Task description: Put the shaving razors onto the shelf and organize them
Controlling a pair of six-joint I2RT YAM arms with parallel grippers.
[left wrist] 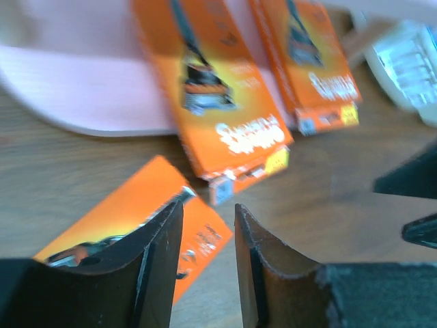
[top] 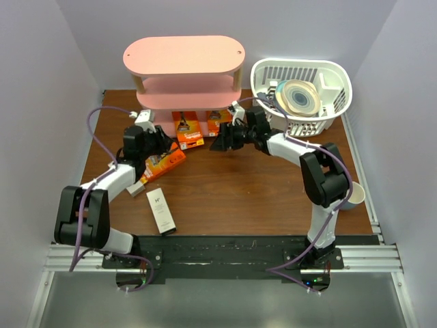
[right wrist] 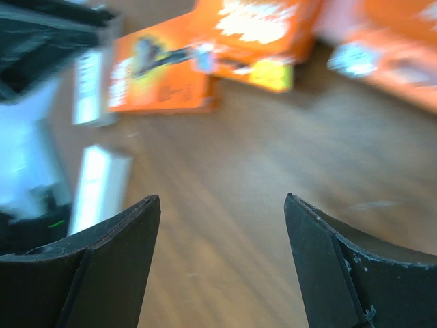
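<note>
Both the left pincer (left wrist: pixel 208 266) and right pincer (right wrist: pixel 222 263) are gaping empty, wrist views showing blurred orange packs (left wrist: pixel 212 89) that arms are partly covering overhead.

Three orange packs (top: pixel 164 164), two whitish boxes (top: pixel 160 210) — one shelf (top: pixel 183 56)

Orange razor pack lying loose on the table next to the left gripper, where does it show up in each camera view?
Top external: flat orange rectangular razor pack, left of centre, beside the left gripper.
Left wrist: lower left, partly behind that gripper's fingers.
Right wrist: upper left, next to a slim whitish-grey box.
Shared landmark: the neighbouring orange pack with a yellow corner tag, seen in all three.
</note>
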